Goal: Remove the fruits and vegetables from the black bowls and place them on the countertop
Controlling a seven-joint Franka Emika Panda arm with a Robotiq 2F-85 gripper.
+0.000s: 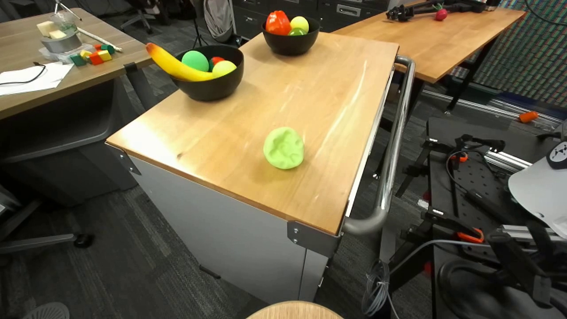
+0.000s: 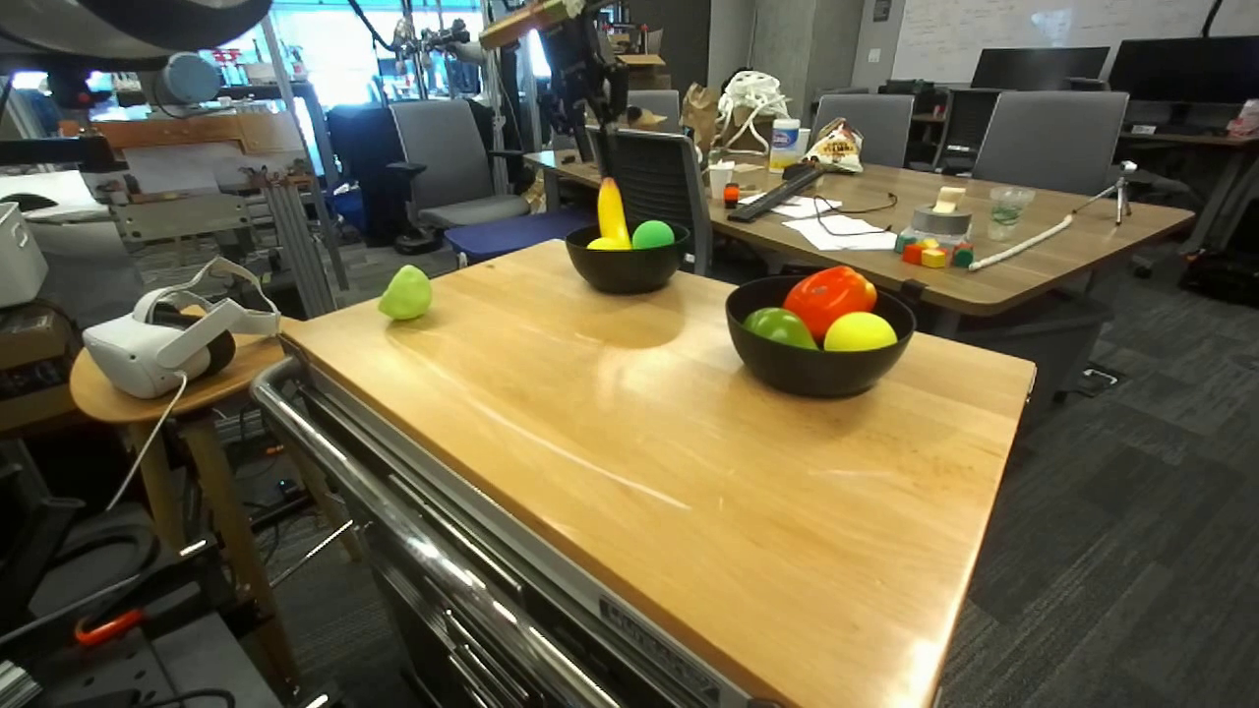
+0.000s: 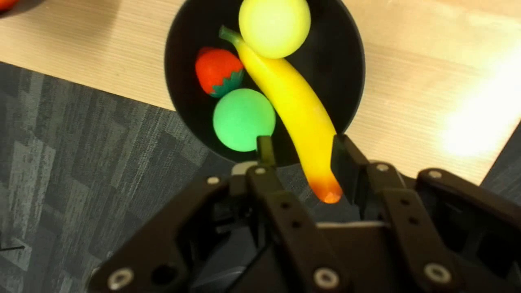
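My two-fingered gripper (image 3: pixel 303 139) was black, dotted with silver. In the wrist view I saw a curved yellow banana (image 3: pixel 299 101) with green stem and orange-red tip and, left of it, a mint-green ball (image 3: pixel 243 118) and a red strawberry (image 3: pixel 215 67) with zigzag green leaves. The round bowl (image 3: pixel 338 77) was plain black; the rectangular wooden countertop (image 2: pixel 629 462), in both exterior views, honey-coloured with pale streaks.

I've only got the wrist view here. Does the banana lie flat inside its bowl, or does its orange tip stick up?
Observer: It sticks up. In an exterior view the banana rises above the rim of its black bowl.
Operator: Is any piece out yet?
Observer: Yes, the light green cabbage rests directly on the countertop.
Operator: What else needs emptying?
Observer: The other black bowl shows three pieces inside: a red pepper, a yellow piece and a green piece.
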